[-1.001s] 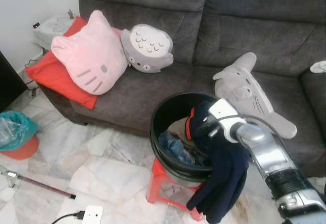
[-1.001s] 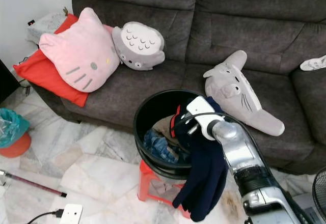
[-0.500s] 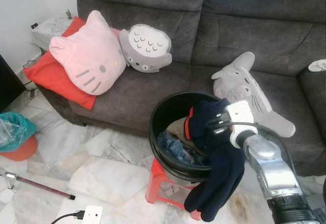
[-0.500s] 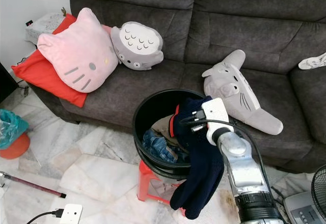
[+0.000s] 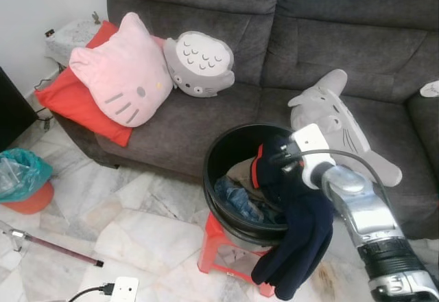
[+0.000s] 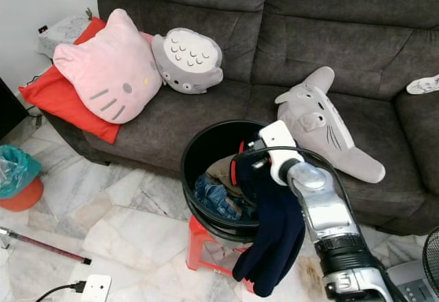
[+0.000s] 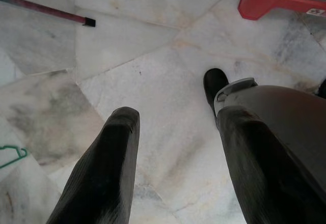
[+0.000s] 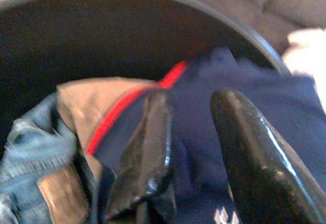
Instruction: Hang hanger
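A black round basket [image 5: 226, 141] stands on a red plastic stool [image 5: 212, 244] in front of the sofa, holding jeans [image 5: 233, 199] and other clothes. A navy garment [image 5: 302, 233] with a red collar hangs over the basket's near rim and down past the stool. My right arm [image 5: 357, 206] reaches over that rim. My right gripper [image 8: 193, 99] is open, its fingers [image 8: 153, 132] just above the navy cloth near the red edge. My left gripper [image 7: 178, 117] hangs open over the marble floor. A thin green shape like part of a hanger [image 7: 10, 155] lies at that view's edge.
A dark grey sofa [image 5: 343, 34] carries a pink cat cushion [image 5: 123, 75], a red cushion [image 5: 68, 103] and two grey plush toys [image 5: 199, 55] [image 5: 336, 120]. On the floor lie a teal bag [image 5: 20, 171], a red-handled stick [image 5: 55, 250] and a white power strip [image 5: 123, 289].
My right wrist has risen slightly and turned a little over the basket's rim. The garment still hangs in the same place.
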{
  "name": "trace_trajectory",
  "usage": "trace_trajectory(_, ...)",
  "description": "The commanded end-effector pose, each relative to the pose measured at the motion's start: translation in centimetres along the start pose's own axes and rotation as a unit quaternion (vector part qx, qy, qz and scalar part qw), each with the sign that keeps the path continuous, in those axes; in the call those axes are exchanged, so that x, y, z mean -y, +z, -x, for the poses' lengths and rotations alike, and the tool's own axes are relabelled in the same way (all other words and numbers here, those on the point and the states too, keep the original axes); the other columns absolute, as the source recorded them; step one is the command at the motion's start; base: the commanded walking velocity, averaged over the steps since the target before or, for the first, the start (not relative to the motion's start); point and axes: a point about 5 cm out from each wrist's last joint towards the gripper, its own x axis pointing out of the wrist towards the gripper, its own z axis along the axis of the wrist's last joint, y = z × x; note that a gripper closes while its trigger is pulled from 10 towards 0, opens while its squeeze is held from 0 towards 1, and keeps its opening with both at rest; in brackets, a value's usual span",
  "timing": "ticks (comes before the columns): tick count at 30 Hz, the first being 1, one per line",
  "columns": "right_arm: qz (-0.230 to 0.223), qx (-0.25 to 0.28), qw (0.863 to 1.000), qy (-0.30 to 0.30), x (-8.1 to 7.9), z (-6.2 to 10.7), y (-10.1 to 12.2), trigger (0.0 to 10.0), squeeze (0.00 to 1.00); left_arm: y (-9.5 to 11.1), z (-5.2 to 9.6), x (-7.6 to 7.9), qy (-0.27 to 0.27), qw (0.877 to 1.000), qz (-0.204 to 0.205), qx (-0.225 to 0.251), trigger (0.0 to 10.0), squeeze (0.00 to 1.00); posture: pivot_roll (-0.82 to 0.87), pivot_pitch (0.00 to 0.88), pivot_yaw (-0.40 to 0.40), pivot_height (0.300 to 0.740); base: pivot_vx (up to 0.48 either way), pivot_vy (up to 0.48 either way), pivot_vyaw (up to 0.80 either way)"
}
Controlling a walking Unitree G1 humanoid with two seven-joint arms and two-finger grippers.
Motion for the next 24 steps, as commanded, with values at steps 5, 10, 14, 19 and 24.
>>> trace_trajectory(5, -0.030, -0.024, 0.999, -0.007, 0.8, 0.2, -0.5, 10.0, 1.00, -0.6, 0.1, 0.0, -0.001, 1.000, -0.006, -0.012, 10.0, 0.00, -0.09, 0.084, 0.018, 0.740, 0.000, 0.000, 0.00)
trace_trajectory(10, -0.050, 0.008, 0.999, 0.016, 0.4, 0.3, 0.2, 10.0, 1.00, -0.6, 0.1, 0.0, -0.001, 1.000, -0.007, -0.011, 10.0, 0.00, -0.09, 0.086, 0.020, 0.740, 0.000, 0.000, 0.00)
trace_trajectory(14, -0.060, 0.028, 0.998, 0.021, 0.3, 0.3, 0.9, 10.0, 1.00, -0.6, 0.1, 0.0, 0.000, 1.000, -0.008, -0.011, 10.0, 0.00, -0.09, 0.085, 0.020, 0.740, 0.000, 0.000, 0.00)
trace_trajectory(19, -0.054, 0.032, 0.997, 0.044, -0.3, 0.1, 1.5, 10.0, 1.00, -0.6, 0.1, 0.0, 0.001, 1.000, -0.007, -0.011, 10.0, 0.00, -0.08, 0.085, 0.018, 0.740, 0.000, 0.000, 0.00)
trace_trajectory(24, -0.059, -0.007, 0.997, 0.053, -1.1, -0.2, 0.0, 10.0, 0.00, -0.6, 0.1, 0.0, 0.000, 1.000, -0.007, -0.012, 10.0, 0.00, -0.08, 0.087, 0.017, 0.740, 0.000, 0.000, 0.00)
